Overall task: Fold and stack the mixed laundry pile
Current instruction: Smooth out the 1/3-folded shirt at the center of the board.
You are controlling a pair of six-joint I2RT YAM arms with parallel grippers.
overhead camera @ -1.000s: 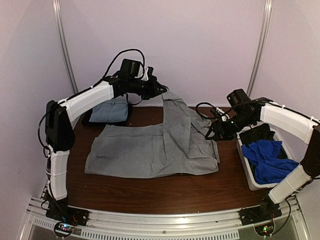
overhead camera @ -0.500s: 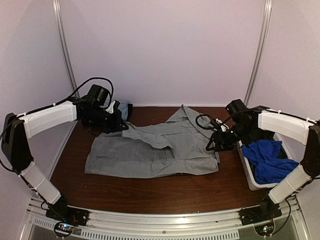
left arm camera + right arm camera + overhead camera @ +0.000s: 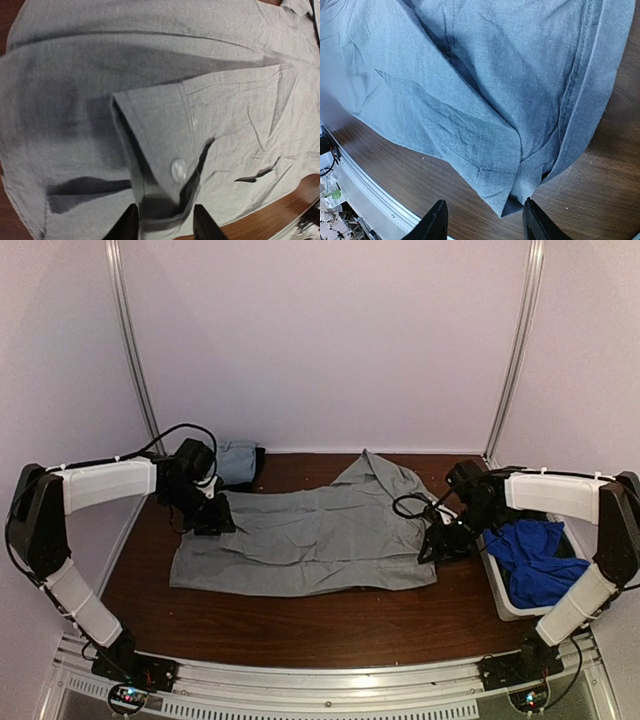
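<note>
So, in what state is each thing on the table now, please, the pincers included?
Grey shirt: spread flat, one sleeve folded across it.
Left pincer: open, with the cuff between its jaws.
Right pincer: open, at the shirt's corner.
Bin: upright, with cloth inside.
Blue cloth: crumpled in the bin.
Blue-grey garment: folded, at the far edge.

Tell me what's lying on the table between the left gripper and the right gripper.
The light grey shirt lies spread over the whole stretch, from left gripper to right gripper; the top external view shows it.
</note>
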